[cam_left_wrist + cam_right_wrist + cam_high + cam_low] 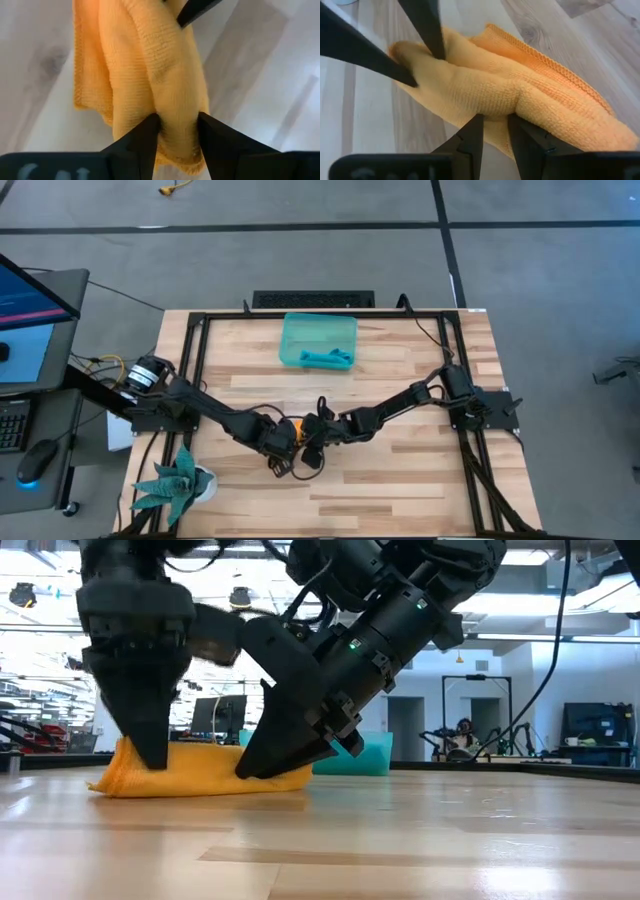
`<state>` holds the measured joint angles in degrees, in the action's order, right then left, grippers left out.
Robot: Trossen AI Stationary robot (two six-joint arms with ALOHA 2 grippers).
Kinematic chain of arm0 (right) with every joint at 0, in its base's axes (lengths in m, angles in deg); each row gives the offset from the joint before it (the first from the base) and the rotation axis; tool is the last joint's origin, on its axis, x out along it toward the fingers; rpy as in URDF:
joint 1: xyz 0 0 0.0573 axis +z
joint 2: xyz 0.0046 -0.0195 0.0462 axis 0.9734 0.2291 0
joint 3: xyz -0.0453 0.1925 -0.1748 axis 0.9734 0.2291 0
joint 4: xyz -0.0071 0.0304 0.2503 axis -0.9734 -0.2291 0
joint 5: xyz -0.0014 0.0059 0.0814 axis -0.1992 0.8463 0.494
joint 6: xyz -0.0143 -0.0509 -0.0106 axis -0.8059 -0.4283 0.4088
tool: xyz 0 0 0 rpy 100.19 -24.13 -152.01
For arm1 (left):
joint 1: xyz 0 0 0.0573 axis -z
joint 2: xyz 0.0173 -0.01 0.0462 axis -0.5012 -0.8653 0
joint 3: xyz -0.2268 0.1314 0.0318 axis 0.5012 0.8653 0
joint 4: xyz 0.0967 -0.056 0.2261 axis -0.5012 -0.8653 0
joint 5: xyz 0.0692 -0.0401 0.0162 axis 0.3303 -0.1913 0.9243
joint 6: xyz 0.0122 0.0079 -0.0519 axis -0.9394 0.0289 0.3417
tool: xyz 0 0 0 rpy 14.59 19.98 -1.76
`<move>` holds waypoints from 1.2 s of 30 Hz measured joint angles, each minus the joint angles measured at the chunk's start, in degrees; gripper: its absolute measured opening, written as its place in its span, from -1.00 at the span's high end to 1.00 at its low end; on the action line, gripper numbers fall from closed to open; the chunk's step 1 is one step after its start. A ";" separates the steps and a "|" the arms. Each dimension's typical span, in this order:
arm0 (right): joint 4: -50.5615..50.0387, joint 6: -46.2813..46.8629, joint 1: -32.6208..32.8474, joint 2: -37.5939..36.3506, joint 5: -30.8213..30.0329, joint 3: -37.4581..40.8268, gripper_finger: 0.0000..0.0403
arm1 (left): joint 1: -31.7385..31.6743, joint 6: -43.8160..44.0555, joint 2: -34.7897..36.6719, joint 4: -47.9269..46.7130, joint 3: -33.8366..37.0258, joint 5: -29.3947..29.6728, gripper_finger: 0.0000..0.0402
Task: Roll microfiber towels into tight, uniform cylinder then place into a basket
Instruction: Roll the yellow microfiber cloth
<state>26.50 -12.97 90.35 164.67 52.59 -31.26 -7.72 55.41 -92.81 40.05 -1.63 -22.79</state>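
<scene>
Right now you are pinching the orange towel (288,427) from both ends: left end effector (178,127) and right end effector (495,127) each narrowly parted around a fold, likely keeping the roll tight. Farther, toward twelve o'clock on the bench (400,480), the basket (318,340) is holding the teal towel (326,359).

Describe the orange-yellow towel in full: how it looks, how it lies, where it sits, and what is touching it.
The orange-yellow towel is a soft, nubby knit-looking cloth with a stitched hem, bunched into a loose, lumpy roll rather than a tight cylinder. It rests on the wooden table near its middle, in front of the basket. Both grippers are on it: the left gripper has a fold between its fingers at one end, and the right gripper pinches a fold near the other end.
</scene>
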 joint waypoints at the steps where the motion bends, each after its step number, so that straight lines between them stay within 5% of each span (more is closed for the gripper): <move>1: 0.00 0.01 -0.01 0.00 0.11 0.00 0.42 | 0.42 -0.03 0.48 -1.05 -0.69 0.93 0.35; 9: -0.07 0.19 -0.30 0.00 0.64 0.00 0.42 | 6.23 1.53 3.36 -5.49 -3.42 10.63 0.35; 16: -0.04 0.17 -0.62 0.00 0.75 0.00 0.42 | 11.14 -6.08 2.85 9.34 -0.79 13.56 0.35; 36: -0.07 0.07 -0.62 0.02 1.82 0.04 0.42 | 7.48 -1.53 2.91 6.94 4.41 18.20 0.35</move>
<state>26.44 -12.90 89.73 164.69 54.40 -31.21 -0.24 53.88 -89.90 46.99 2.78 -4.59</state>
